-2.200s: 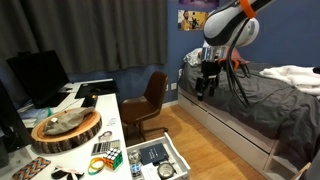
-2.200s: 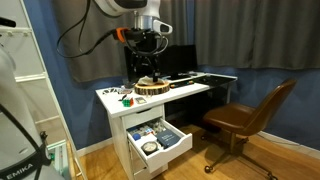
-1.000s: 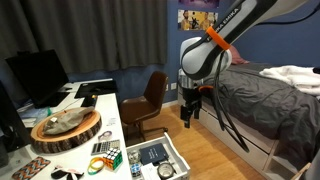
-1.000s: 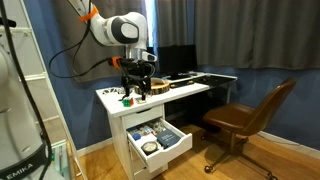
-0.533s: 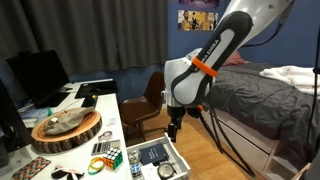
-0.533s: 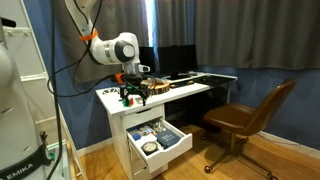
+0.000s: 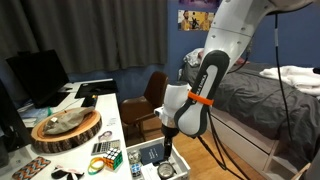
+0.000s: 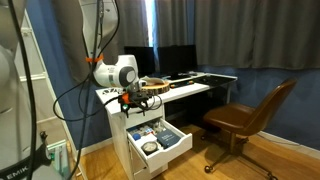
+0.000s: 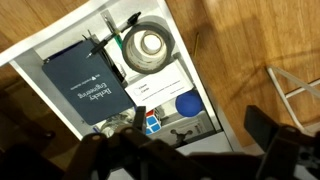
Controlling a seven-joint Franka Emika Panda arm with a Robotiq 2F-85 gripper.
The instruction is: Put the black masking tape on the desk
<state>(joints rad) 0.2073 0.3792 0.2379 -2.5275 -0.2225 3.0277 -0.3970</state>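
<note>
Hand [image 7: 168, 148] has been lowered to the drawer [image 8: 168, 150], fingers held apart; tape [image 9: 147, 45] is seen flat, black, pale-centred.

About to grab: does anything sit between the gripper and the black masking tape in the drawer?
Nothing visible does. The black masking tape lies uncovered in the open drawer, pen-like things only at its edge, and the open gripper hangs above the drawer.

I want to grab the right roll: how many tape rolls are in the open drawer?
1. The black masking tape lies in the open drawer beside the dark notebook. The gripper hides part of the drawer, so more may be hidden.
</note>
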